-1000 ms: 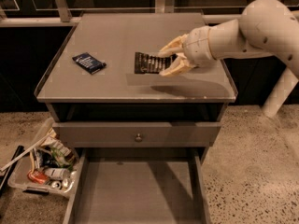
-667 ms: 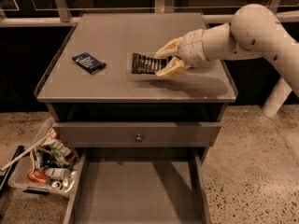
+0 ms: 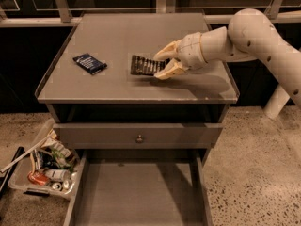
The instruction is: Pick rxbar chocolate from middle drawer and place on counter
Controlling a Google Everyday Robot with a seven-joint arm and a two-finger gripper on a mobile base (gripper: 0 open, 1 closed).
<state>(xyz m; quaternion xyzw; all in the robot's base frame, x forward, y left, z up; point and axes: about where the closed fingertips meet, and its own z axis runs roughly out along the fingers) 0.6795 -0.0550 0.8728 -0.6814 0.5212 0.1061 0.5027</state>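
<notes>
The rxbar chocolate [image 3: 142,65], a flat black bar with pale stripes, lies low over the middle of the counter [image 3: 122,32]; I cannot tell if it touches the top. My gripper [image 3: 158,66] reaches in from the right and is starting to open around the bar's right end, one finger behind it and one in front. The middle drawer [image 3: 136,197] stands pulled open at the bottom of the view, and its grey floor shows nothing on it.
A dark blue packet [image 3: 89,63] lies on the counter's left side. A closed drawer front with a round knob [image 3: 139,138] sits above the open drawer. A clear bin of clutter [image 3: 44,166] stands on the floor at the left.
My gripper has carried the bar slightly left over the counter and a little lower. The blue packet and the drawers have not moved.
</notes>
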